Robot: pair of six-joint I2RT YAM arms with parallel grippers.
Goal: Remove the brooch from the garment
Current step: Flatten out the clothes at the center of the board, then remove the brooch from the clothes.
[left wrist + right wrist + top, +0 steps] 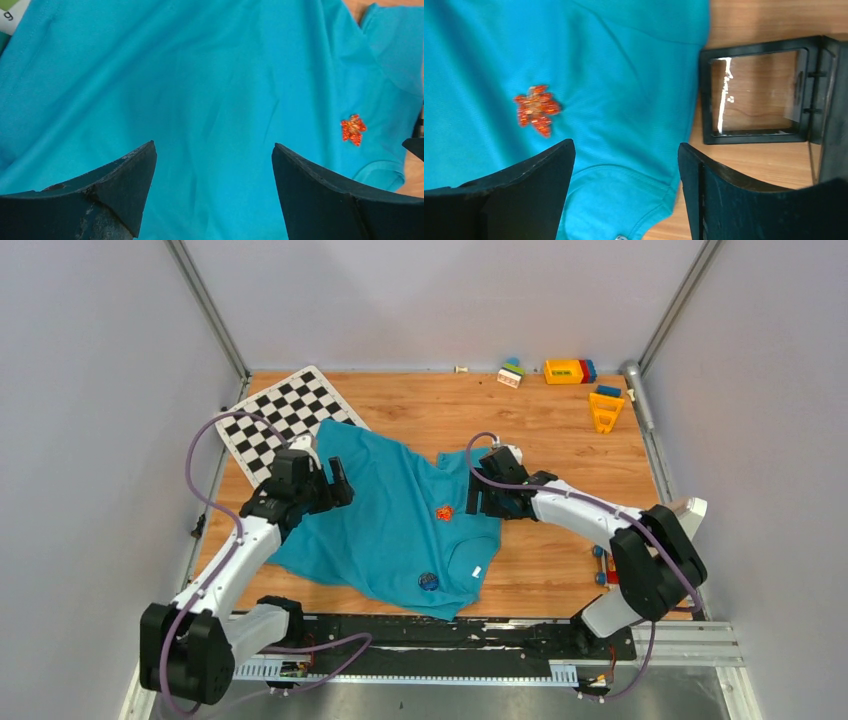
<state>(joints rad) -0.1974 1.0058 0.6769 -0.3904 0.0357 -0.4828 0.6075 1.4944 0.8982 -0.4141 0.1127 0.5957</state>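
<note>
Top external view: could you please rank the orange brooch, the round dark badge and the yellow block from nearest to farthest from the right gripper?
Measured from the right gripper:
1. orange brooch, close beside the fingers, pinned on the teal garment.
2. round dark badge, lower on the garment, toward the arm bases.
3. yellow block, at the table's far edge, right of centre.

teal garment (390, 510), orange-red brooch (444, 511), black-and-white checkered mat (285, 415)

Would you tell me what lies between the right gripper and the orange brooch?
Only bare teal fabric of the garment, seen in the right wrist view.
</note>
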